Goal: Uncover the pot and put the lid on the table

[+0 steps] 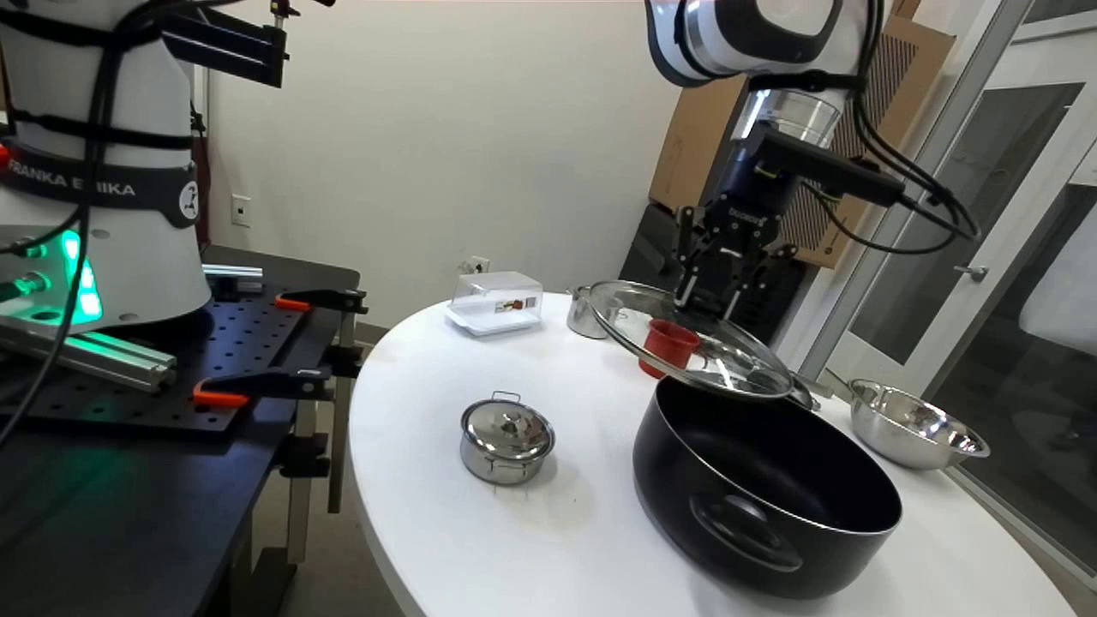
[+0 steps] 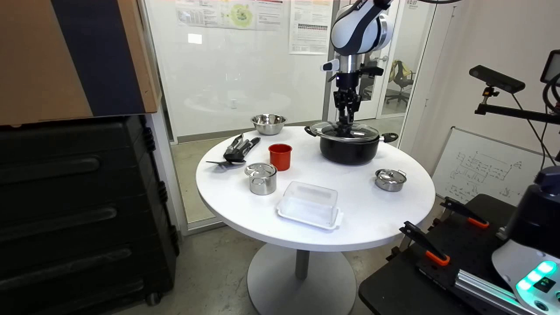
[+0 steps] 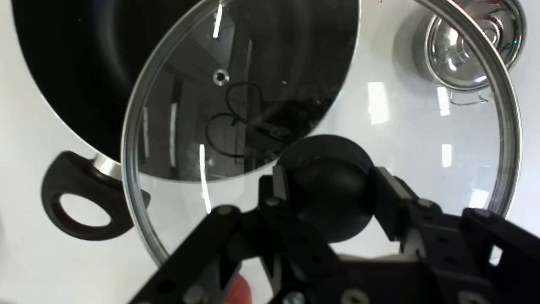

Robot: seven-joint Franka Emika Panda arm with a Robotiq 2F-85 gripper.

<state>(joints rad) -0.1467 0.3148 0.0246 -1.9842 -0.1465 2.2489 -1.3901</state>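
Wrist view puts the lid [image 3: 322, 114] off-centre from the pot [image 3: 63, 67]: part of it lies over the pot's mouth, part beyond the pot above the tabletop [image 3: 63, 266]. Lid and pot do not touch. The end effector [image 3: 331, 190] grips the lid by its knob [image 3: 333, 207], presumably because the knob alone rises enough to pinch, and holding the middle should keep the lid balanced. The pot sits upright, so it should stay put when the lid leaves. Uncovering looks nearly done; setting the lid down remains, and it probably must pass the pot fully before lowering. In an exterior view the cup [image 2: 280, 156] stands left of the pot and the steel pan [image 2: 390, 180] right, both things to miss; the box [image 2: 308, 203] is farther off, and the tabletop between it and the pot looks the likeliest landing place.
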